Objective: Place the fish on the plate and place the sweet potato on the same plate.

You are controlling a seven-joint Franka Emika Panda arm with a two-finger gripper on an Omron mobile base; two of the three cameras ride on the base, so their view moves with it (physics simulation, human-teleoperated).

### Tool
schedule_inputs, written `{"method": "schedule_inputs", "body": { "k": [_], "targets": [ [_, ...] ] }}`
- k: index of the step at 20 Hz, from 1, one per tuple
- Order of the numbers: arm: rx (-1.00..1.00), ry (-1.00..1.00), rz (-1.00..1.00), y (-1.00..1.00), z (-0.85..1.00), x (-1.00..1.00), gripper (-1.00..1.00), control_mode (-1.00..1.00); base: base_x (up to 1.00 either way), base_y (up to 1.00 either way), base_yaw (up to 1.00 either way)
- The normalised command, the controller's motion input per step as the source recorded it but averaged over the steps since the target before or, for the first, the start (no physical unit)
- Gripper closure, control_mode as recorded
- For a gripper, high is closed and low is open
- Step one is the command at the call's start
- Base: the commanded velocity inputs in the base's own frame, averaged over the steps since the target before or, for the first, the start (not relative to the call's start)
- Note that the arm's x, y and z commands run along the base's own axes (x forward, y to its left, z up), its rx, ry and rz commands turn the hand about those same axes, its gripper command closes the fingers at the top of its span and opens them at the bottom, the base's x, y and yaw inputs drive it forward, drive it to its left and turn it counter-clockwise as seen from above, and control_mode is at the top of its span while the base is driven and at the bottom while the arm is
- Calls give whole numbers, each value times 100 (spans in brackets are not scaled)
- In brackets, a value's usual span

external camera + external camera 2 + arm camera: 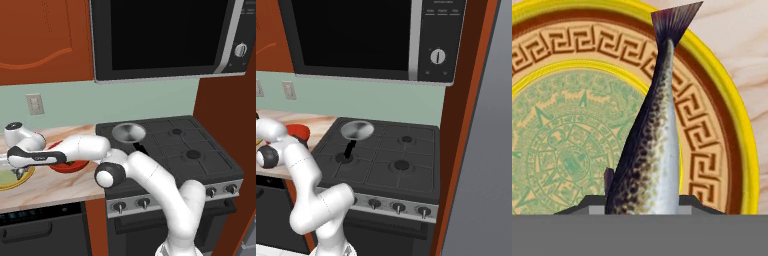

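The fish [649,150] is silver-grey and speckled, with its dark tail pointing away from the hand. My gripper [643,205] is shut on its head end and holds it just over the plate [567,150], which has a yellow rim, a brown key-pattern band and a pale green centre. The fish lies across the plate's right half, its tail reaching the rim. In the left base view my gripper [20,171] hangs over the plate [11,182] at the counter's left end. The sweet potato is out of view.
A red bowl [67,165] stands on the marble counter [55,187] just right of the plate, partly behind my forearm. A metal pan [128,133] sits on the stove [185,150]. A microwave [165,35] hangs above the stove.
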Motion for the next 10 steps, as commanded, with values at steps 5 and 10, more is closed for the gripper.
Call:
{"method": "schedule_inputs", "body": {
  "k": [5, 10],
  "targets": [
    [0, 0, 0, 7, -4, 9, 100, -100, 0, 0, 0],
    [0, 0, 0, 6, -4, 5, 100, -100, 0, 0, 0]
  ]
}}
